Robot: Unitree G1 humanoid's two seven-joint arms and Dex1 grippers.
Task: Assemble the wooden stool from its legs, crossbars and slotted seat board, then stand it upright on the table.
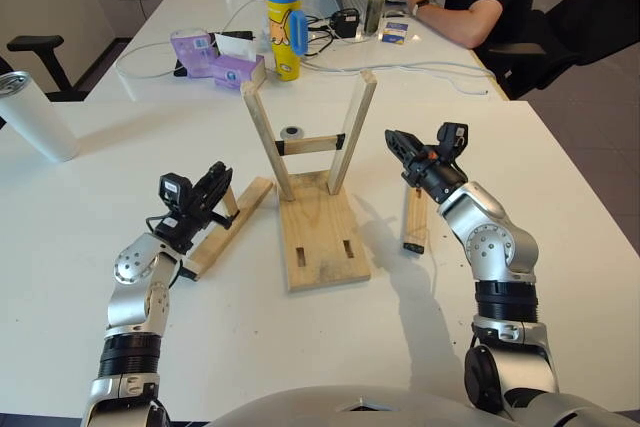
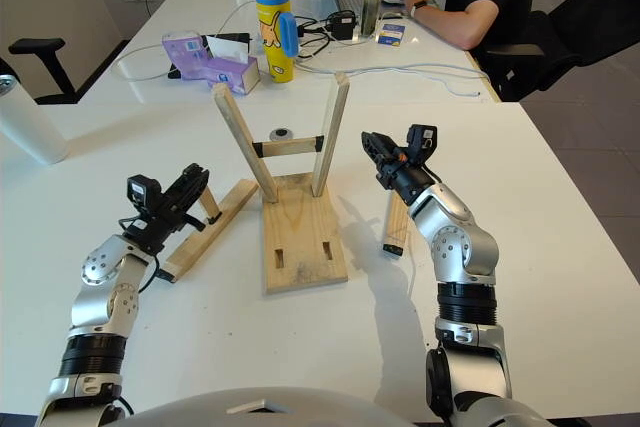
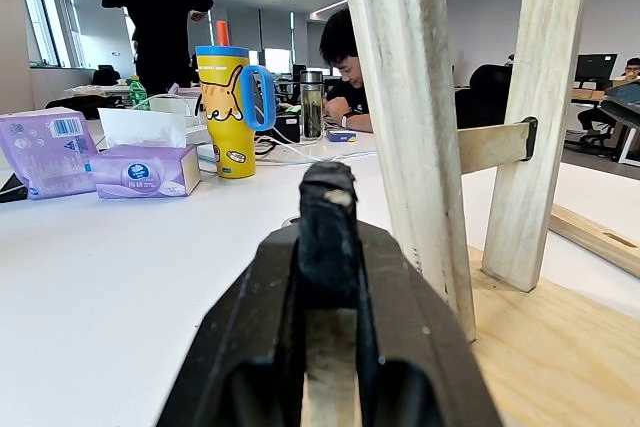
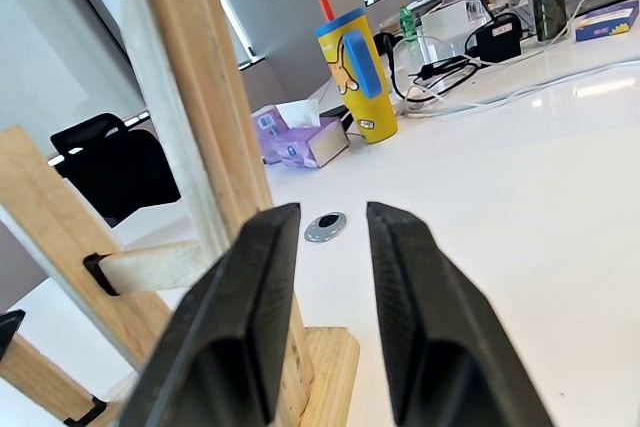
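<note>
White table (image 1: 560, 197), yellow cup (image 1: 284, 37) behind seat board (image 1: 322, 237); left fingers (image 1: 215, 187) pinching loose leg's crossbar, right fingers (image 4: 250, 307) spread.

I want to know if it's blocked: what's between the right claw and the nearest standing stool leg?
Nothing but bare white table lies between the open right claw and that standing leg, as the left eye view shows.

One slotted seat board (image 1: 322, 232), two upright legs (image 1: 268, 142), two loose legs (image 1: 228, 227) lying flat, two crossbars (image 1: 312, 144), one yellow tumbler (image 1: 285, 32), two purple tissue packs (image 1: 237, 70)
</note>
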